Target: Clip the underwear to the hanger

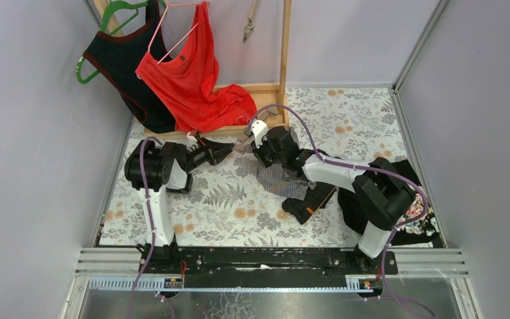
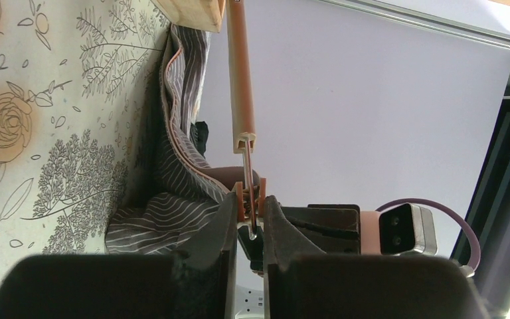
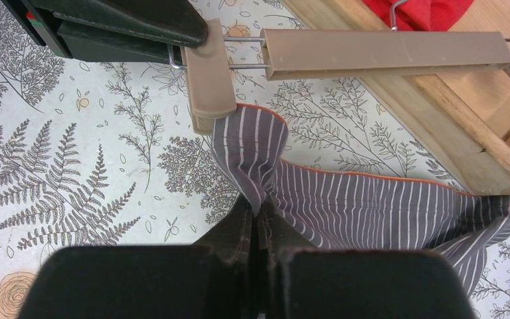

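Desk (image 1: pixel 206 206), flower-printed cloth over it, carries everything you need. Wooden rack (image 1: pixel 283 53) stands at the back edge with a red garment (image 1: pixel 192 86) draped off it. A heap of other clothes (image 1: pixel 408 206) sits on the right by the right arm's base, out of the way.

Hanger (image 3: pixel 385 53): tan bar, held up in the air and reaching over the rack's base, with its far end close to the wood. Underwear (image 3: pixel 372 206): grey with pale stripes and an orange edge. It is spread on the desk below the bar, and one corner is drawn up to the bar's end.

Clip (image 3: pixel 209 86) at that end has the striped corner tucked under its lower edge. I can't tell from here whether it is biting the cloth.

Left pincer (image 2: pixel 250 211): nearly closed, pinching the clip's upper end, presumably to lever its mouth apart and steady the bar. Right pincer (image 3: pixel 259 214): fully closed on a gathered fold of the underwear just below the clip, most likely to feed the waistband in and hold it taut.

Your likely step is seating the first corner. Check that the fabric sits deep before you let the clip go; a shallow bite may slip.
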